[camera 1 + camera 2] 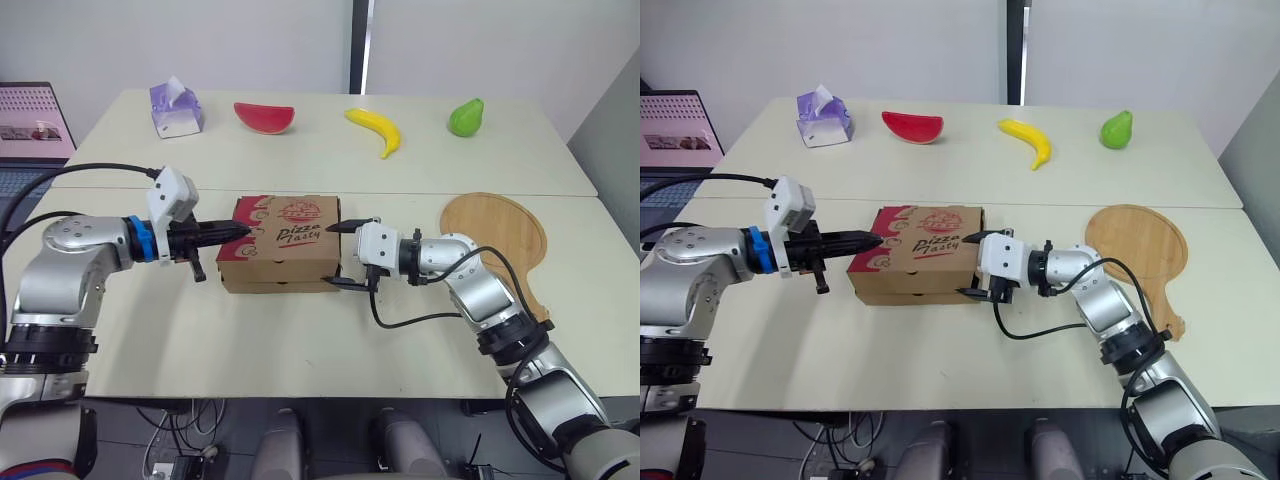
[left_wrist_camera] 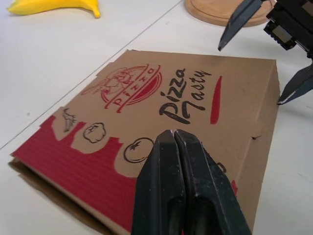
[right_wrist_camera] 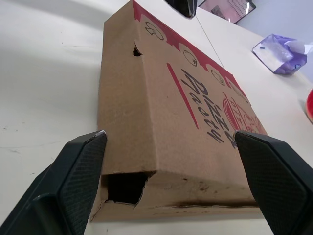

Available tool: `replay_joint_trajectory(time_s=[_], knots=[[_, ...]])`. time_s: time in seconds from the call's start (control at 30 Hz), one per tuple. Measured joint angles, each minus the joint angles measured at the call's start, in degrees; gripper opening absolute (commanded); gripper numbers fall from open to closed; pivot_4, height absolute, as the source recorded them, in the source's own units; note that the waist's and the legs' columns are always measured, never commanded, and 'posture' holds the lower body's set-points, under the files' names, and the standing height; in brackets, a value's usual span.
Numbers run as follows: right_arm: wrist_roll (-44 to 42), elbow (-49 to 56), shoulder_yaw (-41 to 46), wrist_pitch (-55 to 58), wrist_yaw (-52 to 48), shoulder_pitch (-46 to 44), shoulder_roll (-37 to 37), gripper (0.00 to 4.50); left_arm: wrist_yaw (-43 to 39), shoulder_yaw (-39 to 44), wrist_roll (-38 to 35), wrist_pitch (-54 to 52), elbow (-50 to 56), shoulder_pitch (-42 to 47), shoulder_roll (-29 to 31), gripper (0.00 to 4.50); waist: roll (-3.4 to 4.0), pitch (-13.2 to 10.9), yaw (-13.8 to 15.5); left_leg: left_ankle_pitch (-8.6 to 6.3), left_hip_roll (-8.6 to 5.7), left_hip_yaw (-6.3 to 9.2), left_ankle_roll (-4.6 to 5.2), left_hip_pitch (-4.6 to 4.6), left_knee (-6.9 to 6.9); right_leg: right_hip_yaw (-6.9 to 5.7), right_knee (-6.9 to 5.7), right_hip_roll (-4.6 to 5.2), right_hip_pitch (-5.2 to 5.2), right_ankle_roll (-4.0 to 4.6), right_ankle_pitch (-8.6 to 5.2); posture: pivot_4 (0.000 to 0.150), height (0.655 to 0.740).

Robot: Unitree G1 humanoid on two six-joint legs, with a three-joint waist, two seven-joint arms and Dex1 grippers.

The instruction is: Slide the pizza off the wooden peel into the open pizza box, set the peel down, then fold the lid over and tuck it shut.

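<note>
The brown "Pizza Tasty" box lies with its lid down in the middle of the near table. My left gripper is shut, and its tips sit at the lid's left edge, on or just above the red print. My right gripper stands open at the box's right end, one finger above the lid's edge and one low beside the base. In the right wrist view the box's end wall lies between the fingers, with a dark gap at its lower corner. The wooden peel lies bare on the table to the right.
Along the far table stand a purple tissue box, a watermelon slice, a banana and a green pear. A laptop sits off the left edge. A seam runs between the two tables behind the box.
</note>
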State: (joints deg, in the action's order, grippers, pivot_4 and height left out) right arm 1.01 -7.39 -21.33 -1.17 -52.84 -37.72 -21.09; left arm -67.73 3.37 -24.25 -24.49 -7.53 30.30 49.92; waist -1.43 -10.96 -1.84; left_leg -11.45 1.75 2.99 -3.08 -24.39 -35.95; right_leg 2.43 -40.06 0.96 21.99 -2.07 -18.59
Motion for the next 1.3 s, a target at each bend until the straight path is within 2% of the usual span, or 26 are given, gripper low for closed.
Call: replay_joint_trajectory(time_s=[0.47,0.83,1.2,1.3], knots=[[1.2,-2.0,0.4,-1.7,2.6,-1.1,1.3,4.46,0.4,-0.4,2.6,3.1,-3.0,0.2,-2.5,0.00,0.00,0.0,0.0,0.00,0.00,0.01,0.00,0.00,-0.01,0.00,-0.02,0.00,0.00,0.00,0.00,0.150,0.7400],[2.3,-2.6,0.2,-1.3,2.9,1.3,1.8,4.46,1.0,-0.7,5.0,6.2,-4.0,-1.7,-4.1,0.00,0.00,0.0,0.0,0.00,-0.01,0.01,0.00,0.00,-0.02,0.00,-0.04,0.01,-0.01,0.00,0.00,0.150,0.7400],[-0.8,1.9,2.1,0.4,-0.7,3.5,-2.6,4.46,1.3,-0.7,5.2,6.6,-4.0,-1.8,-4.4,0.00,0.00,0.0,0.0,0.00,-0.01,0.01,0.00,0.00,-0.04,0.00,-0.04,0.02,-0.02,0.00,0.00,0.150,0.7400],[-2.0,2.6,4.2,0.8,-1.7,3.6,-5.6,3.90,1.3,-0.7,5.3,7.4,-4.3,-1.9,-4.5,0.00,0.00,0.0,0.0,0.00,-0.02,0.01,0.00,0.01,-0.05,0.00,-0.04,0.02,-0.04,0.00,0.00,0.150,0.7400]])
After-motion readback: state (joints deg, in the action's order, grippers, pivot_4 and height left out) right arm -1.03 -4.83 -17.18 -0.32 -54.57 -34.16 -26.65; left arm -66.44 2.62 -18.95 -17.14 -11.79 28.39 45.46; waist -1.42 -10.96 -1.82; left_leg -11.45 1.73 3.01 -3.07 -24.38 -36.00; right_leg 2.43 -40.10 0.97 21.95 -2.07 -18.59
